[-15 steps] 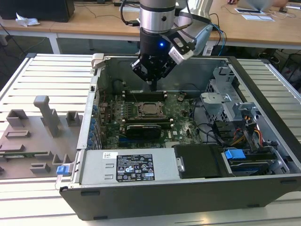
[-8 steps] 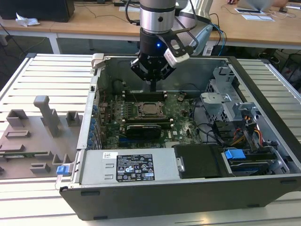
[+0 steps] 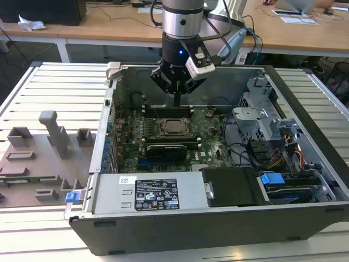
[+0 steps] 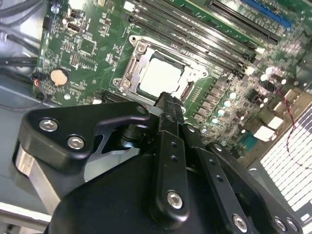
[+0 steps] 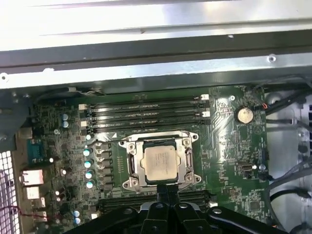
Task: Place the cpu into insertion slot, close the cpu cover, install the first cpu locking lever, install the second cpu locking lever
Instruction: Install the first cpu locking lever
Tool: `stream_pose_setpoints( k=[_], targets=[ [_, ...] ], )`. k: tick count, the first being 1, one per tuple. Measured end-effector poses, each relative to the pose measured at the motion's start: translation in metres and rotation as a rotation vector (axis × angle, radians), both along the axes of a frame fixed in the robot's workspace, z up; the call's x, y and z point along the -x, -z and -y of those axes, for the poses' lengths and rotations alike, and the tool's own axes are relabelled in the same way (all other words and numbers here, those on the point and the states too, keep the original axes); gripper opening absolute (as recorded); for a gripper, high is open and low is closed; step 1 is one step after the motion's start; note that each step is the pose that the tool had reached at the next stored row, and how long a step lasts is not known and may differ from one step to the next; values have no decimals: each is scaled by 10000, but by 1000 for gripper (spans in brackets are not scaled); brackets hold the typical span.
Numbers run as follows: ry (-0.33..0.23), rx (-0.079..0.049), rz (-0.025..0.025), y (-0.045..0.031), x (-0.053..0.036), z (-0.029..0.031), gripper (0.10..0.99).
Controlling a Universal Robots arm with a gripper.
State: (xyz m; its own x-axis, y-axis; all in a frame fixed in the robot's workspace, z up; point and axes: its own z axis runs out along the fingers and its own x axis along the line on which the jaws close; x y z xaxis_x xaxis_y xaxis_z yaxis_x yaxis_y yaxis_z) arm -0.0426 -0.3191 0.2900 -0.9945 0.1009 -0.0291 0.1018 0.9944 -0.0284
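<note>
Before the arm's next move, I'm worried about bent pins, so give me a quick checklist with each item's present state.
1. cpu seated flat: ok.
2. cpu cover down around the cpu: ok.
3. Both locking levers latched: cannot tell.
4. gripper empty, fingers together: ok.
5. Fingertips clear of the motherboard: cannot tell.
</note>
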Motion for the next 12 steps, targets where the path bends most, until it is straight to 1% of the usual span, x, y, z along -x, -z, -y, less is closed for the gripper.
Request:
stream_pose_setpoints(
  k=[1, 2, 3, 6, 10, 12],
  targets=[
    [113, 0, 0, 0, 0, 0, 106],
    [510, 1, 0, 0, 0, 0, 106],
    [779, 1, 0, 0, 0, 0, 106],
    [1357, 1, 0, 1, 0, 0, 106],
    [1321, 1, -1, 2, 11, 0, 106],
    [993, 1, -1, 3, 14, 0, 106]
  ],
)
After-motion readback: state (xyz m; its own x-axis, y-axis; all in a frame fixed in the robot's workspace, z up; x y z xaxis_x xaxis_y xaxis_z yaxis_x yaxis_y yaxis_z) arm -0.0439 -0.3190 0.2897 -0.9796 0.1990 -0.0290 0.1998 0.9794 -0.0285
